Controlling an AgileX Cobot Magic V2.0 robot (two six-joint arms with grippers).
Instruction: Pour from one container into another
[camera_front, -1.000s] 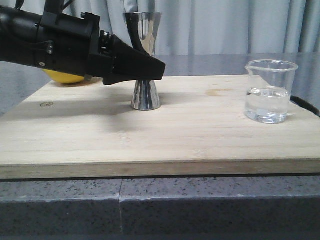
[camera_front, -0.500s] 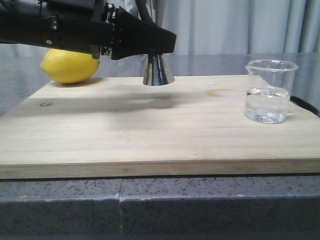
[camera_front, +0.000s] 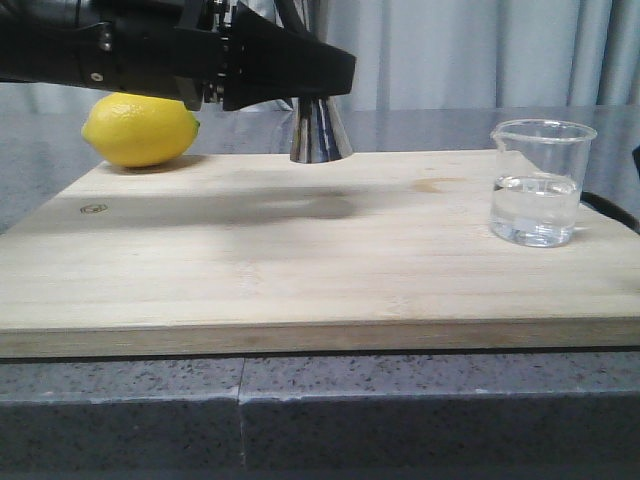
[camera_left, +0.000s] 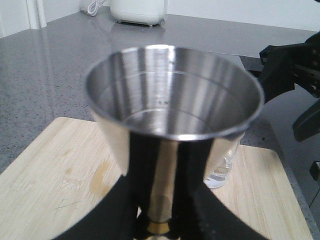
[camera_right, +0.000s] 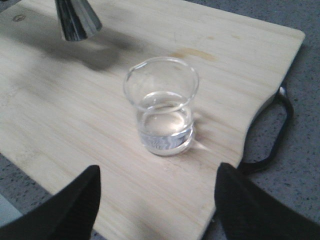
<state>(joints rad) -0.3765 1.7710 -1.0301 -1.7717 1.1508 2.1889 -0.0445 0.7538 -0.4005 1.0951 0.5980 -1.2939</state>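
Note:
My left gripper (camera_front: 318, 88) is shut on the narrow waist of the steel jigger (camera_front: 320, 131) and holds it upright in the air above the back of the wooden board (camera_front: 300, 260). The left wrist view looks into its shiny upper cup (camera_left: 175, 95), with the gold band (camera_left: 159, 227) between the black fingers. The clear glass beaker (camera_front: 540, 184), part full of clear liquid, stands on the board's right side. It also shows in the right wrist view (camera_right: 162, 107), with my right gripper (camera_right: 160, 210) open and short of the beaker, nothing between its fingers.
A yellow lemon (camera_front: 140, 130) lies on the board's back left corner. The board rests on a grey speckled counter (camera_front: 320, 410). A black handle loop (camera_right: 272, 135) sticks out past the board's edge near the beaker. Grey curtains hang behind.
The left gripper has lifted the jigger off the board and carried it up and slightly right; the lemon, hidden behind the arm before, now shows. The beaker has not moved.

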